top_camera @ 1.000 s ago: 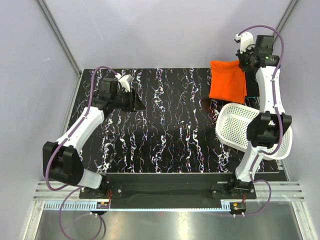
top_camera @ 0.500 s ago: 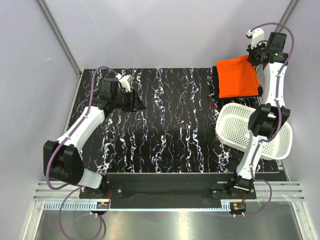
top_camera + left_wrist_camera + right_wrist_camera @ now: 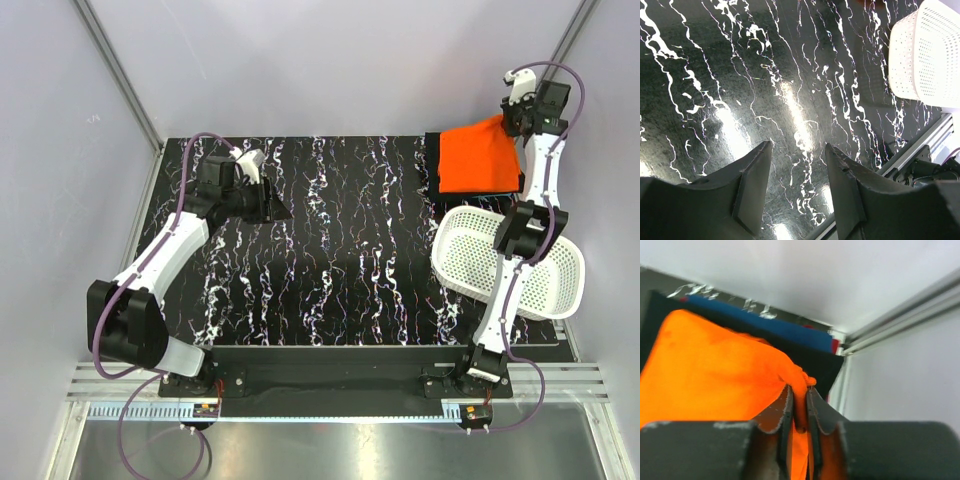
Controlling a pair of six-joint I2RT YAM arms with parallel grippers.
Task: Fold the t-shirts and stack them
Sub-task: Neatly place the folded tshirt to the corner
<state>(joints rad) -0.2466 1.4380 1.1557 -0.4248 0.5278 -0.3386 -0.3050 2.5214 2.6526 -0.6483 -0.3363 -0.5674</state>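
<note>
- The right gripper (image 3: 799,394) is reaching into the far right corner of the worktop (image 3: 330,250), and it is clenching a bunched fold of the orange t-shirt (image 3: 478,160) between its nearly closed jaws.
- The rest of the orange t-shirt is spreading out below and to the left of that gripper, lying mostly flat, with the pinched corner lifting up.
- A black t-shirt (image 3: 824,364) is lying directly under the orange one, its edge showing just beyond the gripper's tips; a strip of blue cloth (image 3: 765,322) is peeking out past that.
- A white basket (image 3: 455,250) is sitting tilted on the worktop, nearer the arm's base than the gripper and just beside the t-shirts.
- The left gripper (image 3: 799,147) is hovering over bare worktop well apart from the t-shirts, jaws released and gripping nothing.
</note>
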